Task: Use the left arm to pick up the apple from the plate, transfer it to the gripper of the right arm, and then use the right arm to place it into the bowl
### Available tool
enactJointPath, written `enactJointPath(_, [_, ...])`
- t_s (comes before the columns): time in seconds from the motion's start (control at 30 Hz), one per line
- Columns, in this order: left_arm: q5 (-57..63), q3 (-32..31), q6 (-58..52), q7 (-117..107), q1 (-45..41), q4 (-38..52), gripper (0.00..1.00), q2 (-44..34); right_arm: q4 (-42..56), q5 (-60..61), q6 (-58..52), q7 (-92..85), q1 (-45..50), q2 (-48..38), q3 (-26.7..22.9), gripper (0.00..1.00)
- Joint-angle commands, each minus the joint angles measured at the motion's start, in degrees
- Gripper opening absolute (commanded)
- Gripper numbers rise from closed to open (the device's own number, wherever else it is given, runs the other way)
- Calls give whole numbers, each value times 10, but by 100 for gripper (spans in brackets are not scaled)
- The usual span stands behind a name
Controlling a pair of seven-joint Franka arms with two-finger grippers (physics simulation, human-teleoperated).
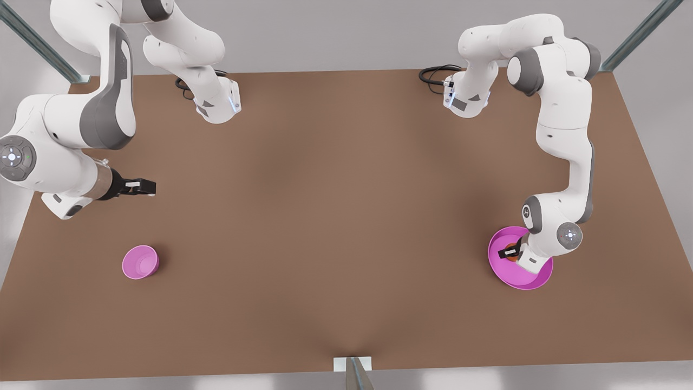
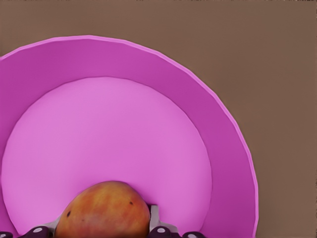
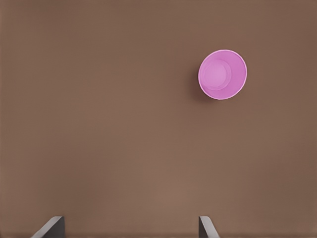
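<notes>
The red-orange apple (image 2: 101, 213) rests on the wide pink plate (image 2: 198, 99), which lies on the table at the front view's right (image 1: 529, 283). My left gripper (image 1: 510, 251) reaches down into the plate, and its fingers (image 2: 154, 218) press against both sides of the apple (image 1: 508, 253). The apple still touches the plate floor. Near the front view's left, the small deep pink bowl (image 1: 139, 262) stands by itself. My right gripper (image 1: 143, 187) hovers above and behind the bowl (image 3: 222, 74), open and holding nothing, its fingertips (image 3: 207, 227) wide apart.
The brown table (image 1: 346, 216) stretches bare between bowl and plate. Both arm bases (image 1: 216, 103) (image 1: 465, 97) stand at the far edge with black cables. A small white bracket (image 1: 352, 364) sits at the near edge.
</notes>
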Motion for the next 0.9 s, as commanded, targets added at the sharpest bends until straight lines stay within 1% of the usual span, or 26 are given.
enactJointPath(0.0, [-2, -1, 0, -1, 0, 1, 67, -2, 0, 1, -1, 0, 1, -1, 0, 100])
enactJointPath(0.17, [-2, -3, -2, 0, 0, 5, 66, -4, 0, 0, -1, 0, 1, 0, 0, 100])
enactJointPath(0.27, [-3, -3, -7, -7, -1, 5, 66, -22, 0, 0, -1, 0, 1, 0, 0, 100])
enactJointPath(0.3, [-21, -3, -7, -7, -3, 5, 66, -29, 0, 0, -1, 0, 1, 0, 0, 100])
enactJointPath(0.33, [-62, -3, -7, -8, -5, 5, 66, -39, 0, 0, -1, 0, 1, 0, 0, 100])
enactJointPath(0.43, [-92, -3, -35, -82, -34, 14, 66, -68, 0, 13, 0, -2, -2, 4, 0, 100])
enactJointPath(0.5, [-169, -3, -57, -134, -94, 15, 66, -101, 14, 58, 12, -99, -8, 39, 0, 100])
enactJointPath(0.53, [-189, -3, -86, -169, -118, 40, 66, -102, 29, 84, 20, -155, -13, 63, 0, 100])
enactJointPath(0.57, [-211, -12, -152, -208, -144, 92, 66, -97, 70, 144, 19, -289, -15, 117, 0, 100])
enactJointPath(0.6, [-238, -34, -207, -208, -145, 142, 66, -92, 86, 221, 19, -355, -15, 151, 0, 100])
enactJointPath(0.67, [-262, -94, -250, -205, -144, 204, 66, -72, 88, 335, 19, -490, -15, 196, 5, 100])
enactJointPath(0.7, [-288, -140, -253, -200, -144, 250, 66, -47, 90, 410, 19, -602, -24, 234, 5, 100])
enactJointPath(0.73, [-289, -181, -252, -200, -144, 292, 66, -19, 91, 462, 19, -673, -26, 262, 5, 100])
enactJointPath(0.8, [-371, -212, -240, -184, -146, 324, 66, 6, 105, 557, 23, -827, -26, 316, 25, 100])
enactJointPath(0.83, [-378, -235, -230, -135, -146, 330, 66, 23, 100, 587, 51, -936, -25, 325, 41, 100])
enactJointPath(0.87, [-397, -253, -212, -105, -146, 331, 66, 37, 99, 601, 74, -1000, -25, 327, 46, 100])
